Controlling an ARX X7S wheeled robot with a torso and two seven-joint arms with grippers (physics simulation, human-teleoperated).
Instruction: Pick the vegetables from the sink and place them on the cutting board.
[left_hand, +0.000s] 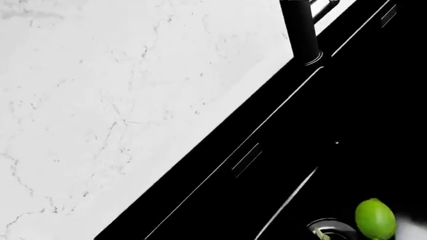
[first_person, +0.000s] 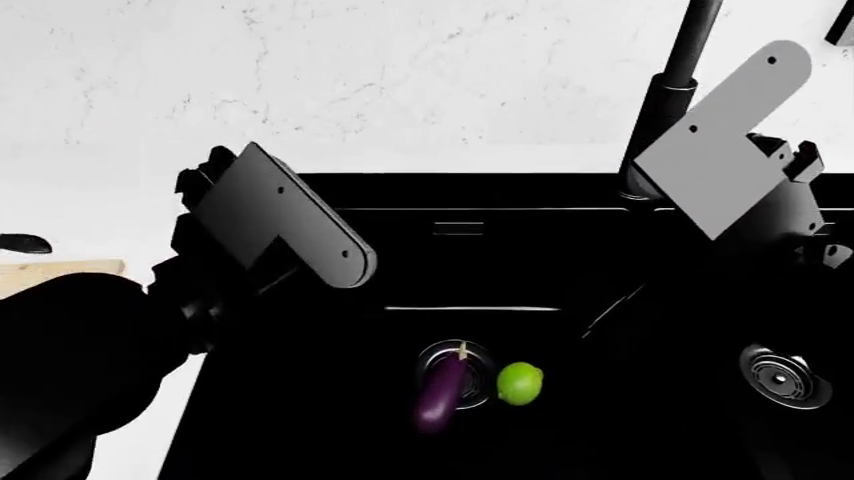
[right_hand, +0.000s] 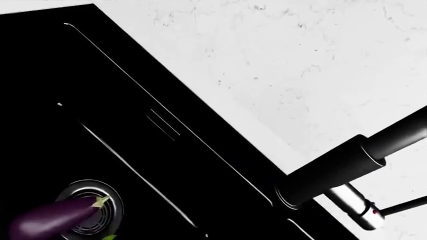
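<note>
Lying side by side in the left basin of the black sink, the eggplant and the green lime-like ball are close but not touching, the eggplant's stem end resting over the round metal drain. You are holding both arms above the sink, and neither is carrying anything that the views show. No fingers are appearing in any view: the left gripper is showing only its grey bracket and dark body, the right gripper likewise, so you cannot tell how wide either is standing. Both vegetables are sitting below and well apart from the two grippers, between them in the head view, somewhat nearer the left one. Your left wrist camera is catching the ball beside the drain rim, with the faucet base at the sink's back edge. Your right wrist camera is catching the eggplant on the drain. A corner of the cutting board is peeking out beyond the left arm, on the marble counter.
</note>
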